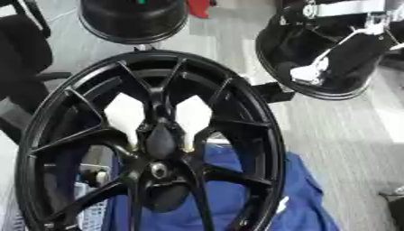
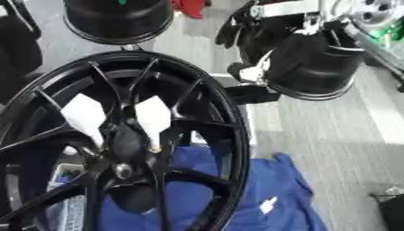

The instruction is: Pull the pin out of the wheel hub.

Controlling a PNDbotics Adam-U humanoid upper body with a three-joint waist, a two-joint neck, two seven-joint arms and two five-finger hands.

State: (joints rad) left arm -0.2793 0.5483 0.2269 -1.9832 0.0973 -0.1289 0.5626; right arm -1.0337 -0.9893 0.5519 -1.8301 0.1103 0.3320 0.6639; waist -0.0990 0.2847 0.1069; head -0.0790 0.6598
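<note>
Centrally, silver pin (image 1: 159, 169) seated in black wheel hub (image 1: 162, 140), upright over blue cloth (image 1: 304, 198). Beyond, 2 more rims (image 1: 130, 20). Right hand (image 1: 306, 72) top right, well apart; open or closed, cannot tell.
</note>
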